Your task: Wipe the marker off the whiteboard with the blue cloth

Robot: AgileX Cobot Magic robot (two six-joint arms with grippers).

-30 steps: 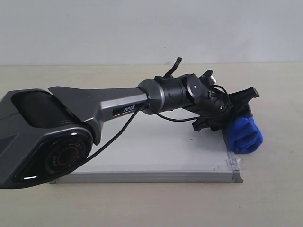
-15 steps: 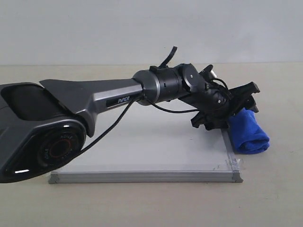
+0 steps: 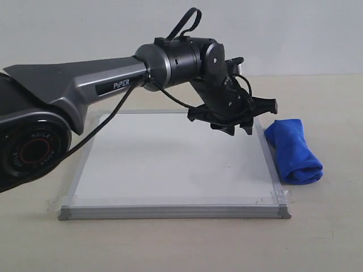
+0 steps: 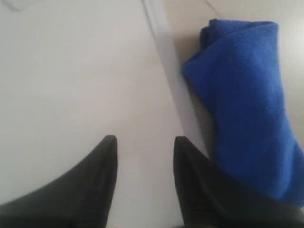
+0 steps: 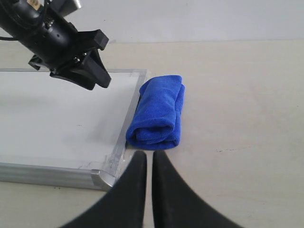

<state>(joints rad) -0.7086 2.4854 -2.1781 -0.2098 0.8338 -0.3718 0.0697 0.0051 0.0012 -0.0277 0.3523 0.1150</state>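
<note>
The whiteboard [image 3: 170,164] lies flat on the table, and no red marker line shows on its surface [image 5: 57,118]. The blue cloth [image 3: 295,150] lies as a folded roll on the table just outside the board's right frame, also visible in the wrist views [image 4: 247,104] [image 5: 157,113]. My left gripper [image 3: 241,129] hangs above the board's right part, open and empty [image 4: 145,140], a little left of the cloth. My right gripper [image 5: 149,154] is shut with nothing in it, raised well in front of the board and the cloth. It is out of the exterior view.
The board's silver frame [image 4: 166,61] runs between the left gripper and the cloth. A grey corner cap with tape [image 5: 102,178] sits well beyond the right gripper. Beige tabletop [image 3: 329,226] extends right of and in front of the board. A pale wall stands behind.
The left gripper has let go of the blue cloth, risen and swung left over the board. The cloth now lies on the table beside the right frame.
</note>
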